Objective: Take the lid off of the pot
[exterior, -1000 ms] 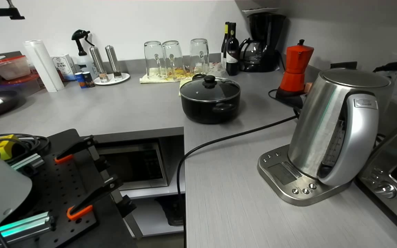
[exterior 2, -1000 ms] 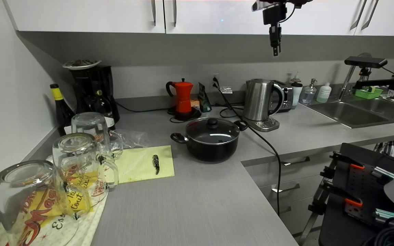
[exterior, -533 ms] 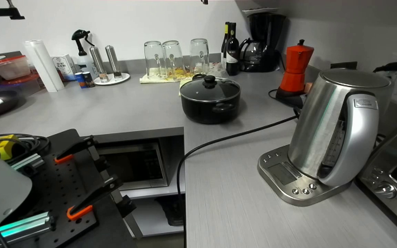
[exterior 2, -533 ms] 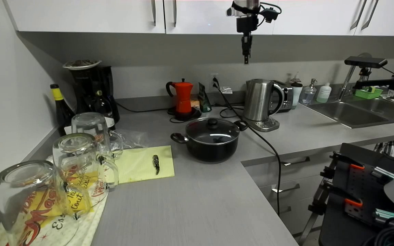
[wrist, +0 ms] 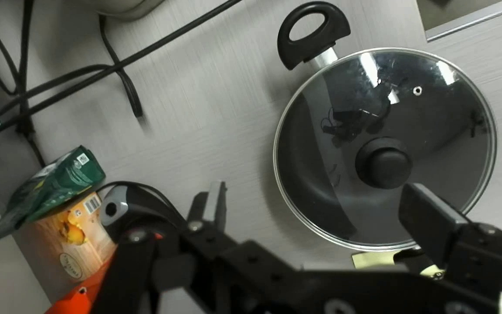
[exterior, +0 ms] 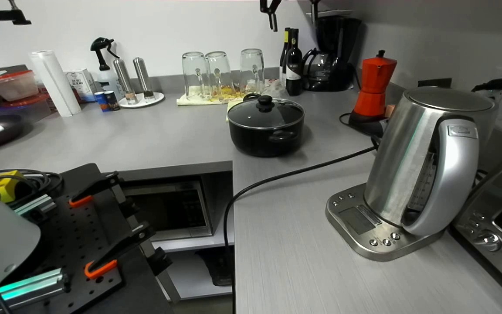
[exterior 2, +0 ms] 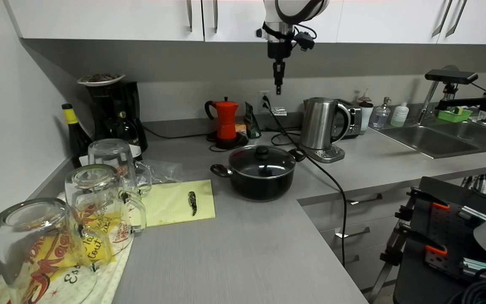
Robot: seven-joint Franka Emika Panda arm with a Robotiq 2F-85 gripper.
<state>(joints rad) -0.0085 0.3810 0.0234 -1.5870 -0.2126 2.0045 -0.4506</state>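
Note:
The black pot [exterior: 259, 141] stands on the grey counter, and it also shows in an exterior view [exterior 2: 262, 188]. The round glass lid [exterior: 249, 114] with a black centre knob sits flat on it, also seen in an exterior view on the lid [exterior 2: 247, 162]. In the wrist view the lid [wrist: 320, 174] fills the right side, and a pot handle [wrist: 338, 24] sticks out above it. My gripper [wrist: 314, 187] is open and empty, its fingers wide apart. In both exterior views the gripper [exterior: 294, 21] [exterior 2: 278, 89] points down, high above the pot, touching nothing.
A steel kettle [exterior 2: 317, 124] and red moka pot [exterior 2: 226, 120] stand near the pot. A black cable [exterior 2: 325, 171] runs past its handle and over the counter edge. Glass mugs [exterior 2: 95, 194], bottles [exterior: 293, 61] and a coffee maker [exterior: 334, 52] stand by the wall.
My gripper has moved down and to the left in an exterior view, coming closer above the pot. Its fingers have entered the top of an exterior view. The pot and lid have not moved.

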